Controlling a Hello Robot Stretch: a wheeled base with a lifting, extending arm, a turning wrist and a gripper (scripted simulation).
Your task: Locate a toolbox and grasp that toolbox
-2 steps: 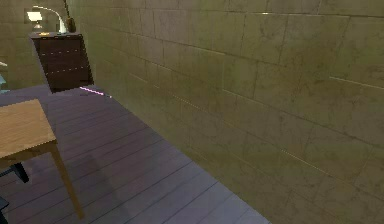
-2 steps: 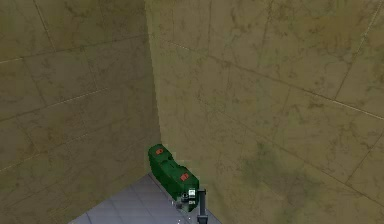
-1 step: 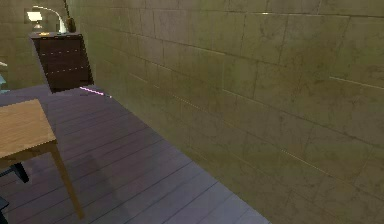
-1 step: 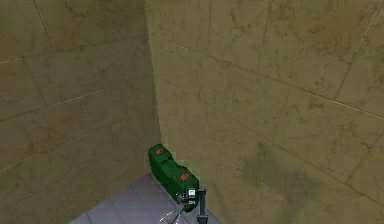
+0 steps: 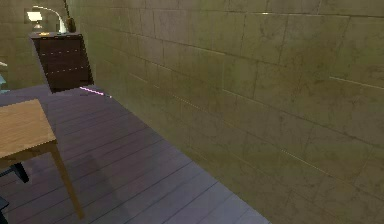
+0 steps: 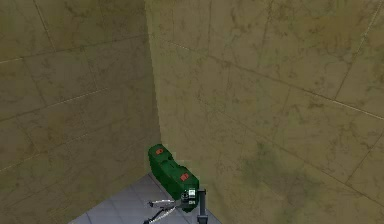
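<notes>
A green toolbox with red latches lies on the floor in the corner where two tan walls meet, in the arm side view. The gripper shows near the bottom edge, its thin fingers reaching left just in front of the toolbox. Its dark body and the arm's end rise right beside the box. I cannot tell whether the gripper holds anything or touches the toolbox.
In the forward view a tan block wall runs along the right. A wooden table stands at the left. Far back, a dark dresser with a lamp stands against the wall. Plank floor lies between the table and the wall.
</notes>
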